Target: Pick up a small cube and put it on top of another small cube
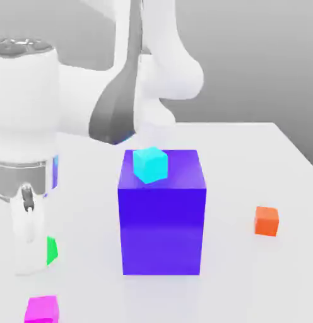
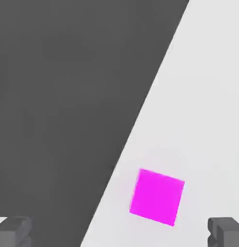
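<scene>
A: Exterior view, left to right: gripper [image 1: 26,252] above the table [image 1: 260,164], jaws spread wide and empty; small magenta cube [image 1: 41,309] at the near edge, just beside it.

B: Then green cube [image 1: 52,250], big blue block [image 1: 161,214] bearing a cyan cube [image 1: 150,164], orange cube [image 1: 267,221].

A: Progress: early. Nothing grasped, lifted or stacked; the whole pick and place remains.

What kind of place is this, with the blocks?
It looks like a computer-made practice table for a robot, not a real room. A plain white table holds flat-colored blocks, such as a pink cube and a big blue block, and a white robot arm stands over them.
</scene>
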Robot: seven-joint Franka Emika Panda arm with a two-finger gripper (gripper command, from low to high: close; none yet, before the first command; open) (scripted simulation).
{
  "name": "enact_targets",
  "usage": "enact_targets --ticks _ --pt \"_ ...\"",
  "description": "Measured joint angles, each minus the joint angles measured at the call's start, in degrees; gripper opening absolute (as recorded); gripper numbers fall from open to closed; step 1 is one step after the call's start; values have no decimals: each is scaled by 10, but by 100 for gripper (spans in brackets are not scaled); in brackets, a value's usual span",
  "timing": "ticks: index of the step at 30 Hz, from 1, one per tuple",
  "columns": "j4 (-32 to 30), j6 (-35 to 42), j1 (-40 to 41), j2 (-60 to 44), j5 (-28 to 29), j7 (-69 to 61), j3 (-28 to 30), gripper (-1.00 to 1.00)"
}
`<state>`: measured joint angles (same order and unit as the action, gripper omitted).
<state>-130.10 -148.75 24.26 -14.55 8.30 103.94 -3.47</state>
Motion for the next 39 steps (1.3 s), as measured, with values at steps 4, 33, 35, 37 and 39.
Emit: enact_targets --ticks 4,33,35,37,39 --pt "3 -34 17 -73 -47 27 -1 0" --pt "-165 -25 62 108 -122 308 69 -100" --pt "-191 -27 76 129 -107 369 77 -100" --pt "-214 -32 92 144 -89 424 83 -100" --pt "-219 -47 112 135 -85 442 81 -100"
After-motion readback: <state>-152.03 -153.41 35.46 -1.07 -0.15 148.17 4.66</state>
